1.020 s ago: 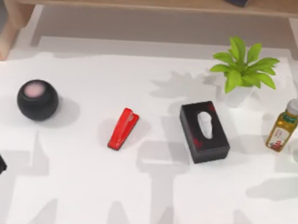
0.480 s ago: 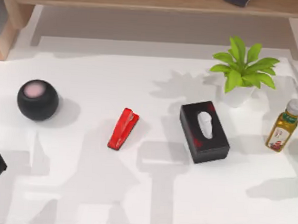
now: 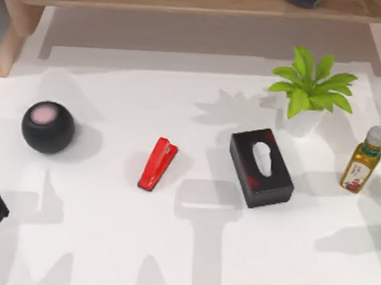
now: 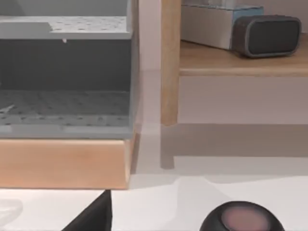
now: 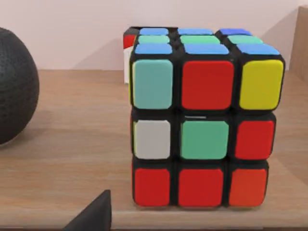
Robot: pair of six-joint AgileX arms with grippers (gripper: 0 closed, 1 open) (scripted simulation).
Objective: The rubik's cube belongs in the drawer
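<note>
On our right wrist view one dark fingertip (image 5: pixel 94 214) shows at the frame's lower edge; we cannot tell whether the right gripper's fingers are apart or together. Directly ahead of it the rubik's cube (image 5: pixel 202 118) stands upright on a wooden shelf (image 5: pixel 62 159), close in front of the camera, with a black sphere (image 5: pixel 14 86) on the same board well to one side.

On our left wrist view a dark fingertip (image 4: pixel 94 216) likewise shows; the finger spacing cannot be told. That wrist faces the grey drawer (image 4: pixel 65 72), standing open in its wooden frame (image 4: pixel 62 163).

On the bench (image 3: pixel 185 244), a black ball speaker (image 3: pixel 48 127) sits near the left edge, a red stapler (image 3: pixel 157 164) centrally, a black tissue box (image 3: pixel 261 166) beside it, and a plant (image 3: pixel 312 85) and oil bottle (image 3: pixel 363 159) toward the right edge.
</note>
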